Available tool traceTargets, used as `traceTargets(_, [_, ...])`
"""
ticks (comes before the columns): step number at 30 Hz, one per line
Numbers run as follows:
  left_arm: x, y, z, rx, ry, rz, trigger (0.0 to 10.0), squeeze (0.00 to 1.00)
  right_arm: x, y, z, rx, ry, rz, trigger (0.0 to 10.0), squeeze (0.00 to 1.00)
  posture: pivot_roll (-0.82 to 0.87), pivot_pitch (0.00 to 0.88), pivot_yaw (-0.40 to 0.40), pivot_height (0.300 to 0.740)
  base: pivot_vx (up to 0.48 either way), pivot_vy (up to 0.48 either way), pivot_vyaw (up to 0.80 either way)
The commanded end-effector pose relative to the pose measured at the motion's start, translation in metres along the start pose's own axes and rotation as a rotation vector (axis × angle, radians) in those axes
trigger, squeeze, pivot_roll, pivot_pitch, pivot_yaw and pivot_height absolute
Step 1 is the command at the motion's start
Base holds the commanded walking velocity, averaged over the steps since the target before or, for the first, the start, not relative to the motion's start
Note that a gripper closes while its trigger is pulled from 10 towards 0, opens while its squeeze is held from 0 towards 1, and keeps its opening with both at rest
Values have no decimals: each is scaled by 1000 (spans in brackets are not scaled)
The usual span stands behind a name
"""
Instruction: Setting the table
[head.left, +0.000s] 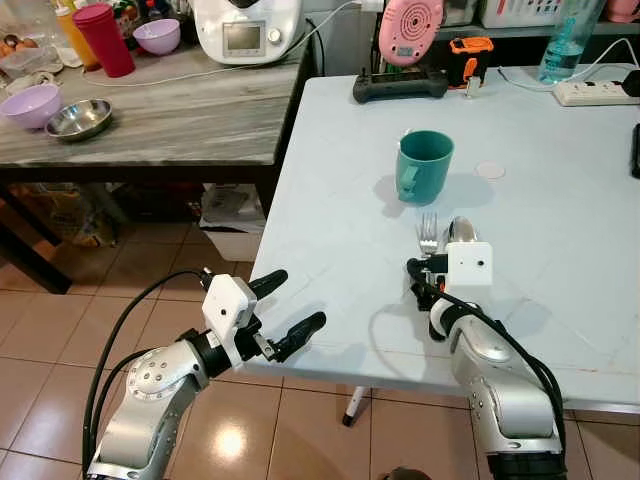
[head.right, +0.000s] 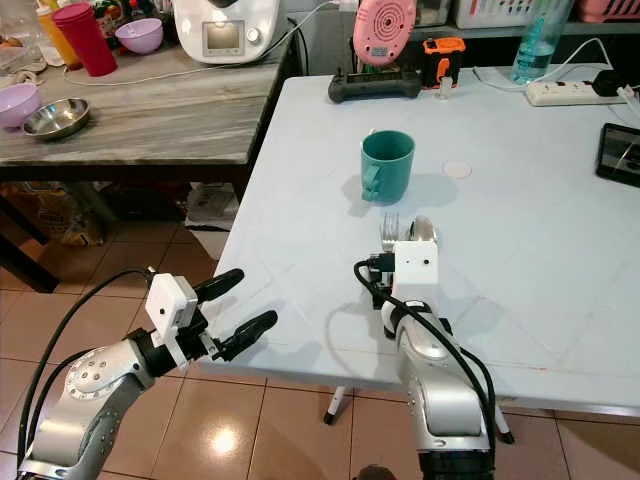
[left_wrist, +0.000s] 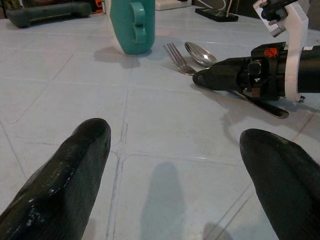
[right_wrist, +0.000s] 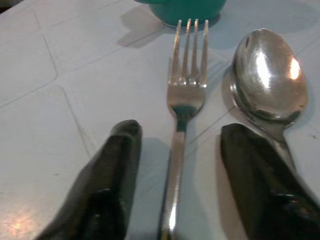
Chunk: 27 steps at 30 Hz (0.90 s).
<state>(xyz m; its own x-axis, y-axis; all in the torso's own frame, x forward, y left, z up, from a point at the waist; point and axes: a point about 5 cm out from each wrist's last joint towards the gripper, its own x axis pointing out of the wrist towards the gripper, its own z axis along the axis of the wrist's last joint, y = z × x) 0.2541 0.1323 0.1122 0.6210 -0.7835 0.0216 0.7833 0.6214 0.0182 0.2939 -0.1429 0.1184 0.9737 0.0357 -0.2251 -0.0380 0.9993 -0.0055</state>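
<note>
The right gripper (right_wrist: 175, 170) was held low over the white table (head.left: 330, 210), fingers spread astride the fork (right_wrist: 186, 95) handle without clamping it. The spoon (right_wrist: 270, 75) handle was partly hidden behind one finger. The teal mug (head.left: 423, 165) stood beyond. The left gripper (head.left: 283, 305) was held open over the table, just inside its edge.

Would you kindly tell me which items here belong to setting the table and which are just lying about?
Job: fork, spoon, teal mug, right pincer open astride the fork handle.

Lying about: power strip, pink bowl, steel bowl, red cup.
</note>
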Motion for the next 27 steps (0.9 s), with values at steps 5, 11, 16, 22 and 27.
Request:
traceTargets(5, [-4,-2,1,11,-3,-38,10000,0,-3,4,-29,17,148,41,0,0,-293,130,119,740,0,0,0])
traceTargets(11, [-5,-3,1,13,0,-62,10000,0,-5,2,-32,20,161,38,0,0,-296,131,122,740,0,0,0])
traceTargets(16, [-4,-5,1,10,-4,-79,10000,0,-6,1,-33,25,167,38,0,0,-296,130,123,740,0,0,0])
traceTargets(22, [-3,-9,1,9,0,-106,10000,0,-5,1,-35,24,173,39,0,0,-295,131,123,740,0,0,0])
traceTargets(27, [-3,-11,2,11,-2,-111,10000,0,-5,0,-37,25,180,34,0,0,-296,133,122,740,0,0,0])
